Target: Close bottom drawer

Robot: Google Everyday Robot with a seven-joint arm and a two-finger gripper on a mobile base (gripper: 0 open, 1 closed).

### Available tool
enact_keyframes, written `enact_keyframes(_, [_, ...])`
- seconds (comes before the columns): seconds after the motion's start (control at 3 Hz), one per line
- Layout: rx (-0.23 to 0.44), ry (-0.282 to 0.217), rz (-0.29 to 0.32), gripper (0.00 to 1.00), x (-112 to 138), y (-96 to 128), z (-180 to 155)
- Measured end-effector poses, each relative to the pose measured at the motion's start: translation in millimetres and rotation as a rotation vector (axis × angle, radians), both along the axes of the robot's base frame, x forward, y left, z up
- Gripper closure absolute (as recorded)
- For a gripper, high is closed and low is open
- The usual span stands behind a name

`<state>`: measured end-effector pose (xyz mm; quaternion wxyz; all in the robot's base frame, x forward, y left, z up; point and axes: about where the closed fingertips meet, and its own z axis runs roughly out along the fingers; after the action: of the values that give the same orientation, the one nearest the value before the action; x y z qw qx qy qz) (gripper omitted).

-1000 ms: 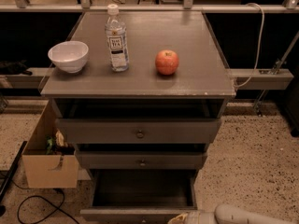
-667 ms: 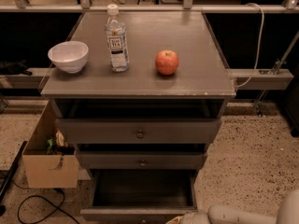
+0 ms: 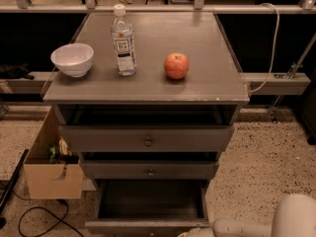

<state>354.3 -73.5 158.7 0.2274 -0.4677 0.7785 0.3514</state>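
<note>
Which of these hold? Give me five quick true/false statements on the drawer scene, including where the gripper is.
1. The bottom drawer is pulled out, its dark inside showing. True.
2. The apple sits left of the bowl. False: the bowl is at the left, the apple at the right, the bottle between them.
3. The gripper is at the lower frame edge, by the bottom drawer's front panel. True.
4. The bottle lies on its side. False: it stands upright.
5. A cardboard box stands on the floor left of the cabinet. True.
</note>
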Motion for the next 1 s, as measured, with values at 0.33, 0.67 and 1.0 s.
enact_keyframes(0.33, [0.0, 0.0, 0.0, 0.53, 0.0, 0.0, 0.0])
enact_keyframes(0.67, [0.026, 0.008, -0.022, 0.3, 8.1, 0.0, 1.3])
enact_keyframes(1.0, [0.046, 0.015, -0.039, 0.07, 41.3, 2.3, 3.8])
